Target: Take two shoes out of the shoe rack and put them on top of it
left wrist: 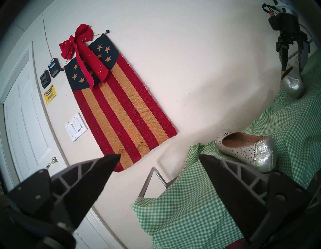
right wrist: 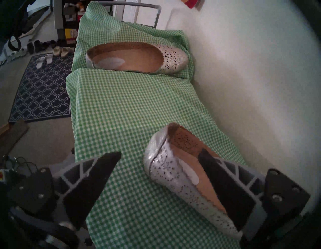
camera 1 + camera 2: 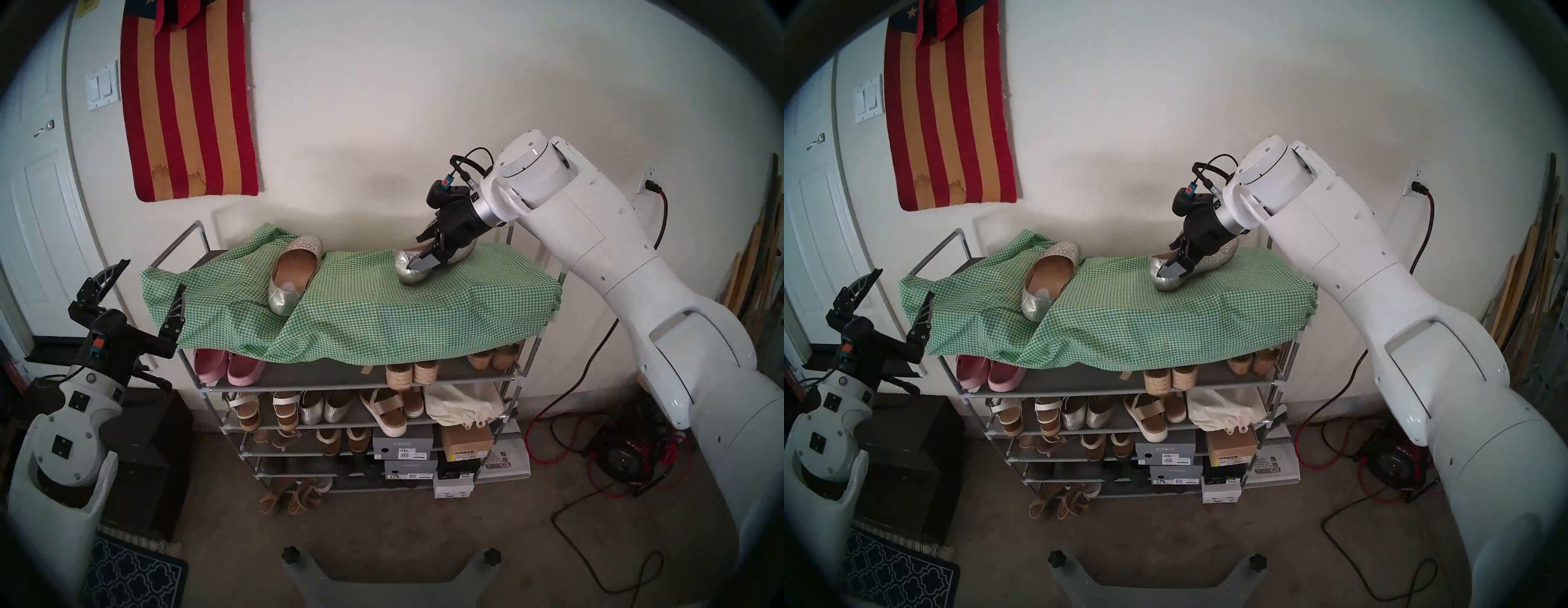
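Note:
The shoe rack [image 3: 199, 231] has a green checked cloth [image 3: 382, 314] over its top. One perforated silver shoe [image 3: 292, 271] [image 2: 135, 58] lies on the cloth at the left. The other shoe [image 3: 405, 265] [image 2: 166, 167] rests on the cloth at the right, tipped toward its side. My right gripper [image 3: 426, 250] [image 2: 159, 153] stands open over it, with one finger inside the shoe's opening and the other outside, clear of the shoe's wall. My left gripper [image 3: 155, 274] [image 1: 159, 154] is open and empty beside the rack's left end.
Lower shelves hold pink slip-ons [image 3: 229, 365], plain silver flats [image 3: 324, 407], sandals and shoe boxes [image 3: 403, 450]. A dark box [image 3: 144, 458] stands left of the rack. Cables [image 3: 615, 458] lie on the floor at the right. The wall is close behind the rack.

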Robot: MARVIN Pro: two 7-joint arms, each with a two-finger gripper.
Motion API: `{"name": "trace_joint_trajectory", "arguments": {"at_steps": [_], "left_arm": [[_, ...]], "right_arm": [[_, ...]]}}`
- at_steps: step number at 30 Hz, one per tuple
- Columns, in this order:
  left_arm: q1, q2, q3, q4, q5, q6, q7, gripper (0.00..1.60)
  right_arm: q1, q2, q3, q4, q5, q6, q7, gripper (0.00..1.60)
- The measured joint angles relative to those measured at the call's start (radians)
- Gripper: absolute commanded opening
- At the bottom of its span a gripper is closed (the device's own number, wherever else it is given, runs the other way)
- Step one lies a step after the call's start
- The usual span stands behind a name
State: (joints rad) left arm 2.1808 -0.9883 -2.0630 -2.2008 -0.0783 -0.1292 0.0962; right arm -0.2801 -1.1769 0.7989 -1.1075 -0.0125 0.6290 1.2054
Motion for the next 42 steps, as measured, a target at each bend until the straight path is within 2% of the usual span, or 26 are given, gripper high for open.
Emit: {"name": "trace_joint_trajectory", "arguments": {"at_steps": [10, 17, 28, 36, 42], "left_arm": [[0.000, 0.000, 0.000, 0.000, 0.000, 0.000, 0.000, 1.60], [0.000, 0.000, 0.000, 0.000, 0.000, 0.000, 0.000, 1.60], [0.000, -0.001, 0.000, 0.000, 0.000, 0.000, 0.000, 1.60], [-0.001, -0.001, 0.000, 0.000, 0.000, 0.000, -0.001, 1.60], [-0.001, -0.001, 0.000, 0.000, 0.000, 0.000, -0.001, 1.60]], "right_arm": [[0.100, 0.016, -0.005, 0.015, 0.061, -0.018, 0.019, 1.60], [0.125, 0.057, 0.031, -0.082, 0.168, -0.020, 0.023, 1.60], [0.082, 0.102, 0.096, -0.257, 0.316, 0.009, -0.005, 1.60], [0.038, 0.136, 0.114, -0.399, 0.357, 0.017, -0.015, 1.60], [-0.008, 0.153, 0.093, -0.500, 0.369, 0.021, -0.023, 1.60]]}}
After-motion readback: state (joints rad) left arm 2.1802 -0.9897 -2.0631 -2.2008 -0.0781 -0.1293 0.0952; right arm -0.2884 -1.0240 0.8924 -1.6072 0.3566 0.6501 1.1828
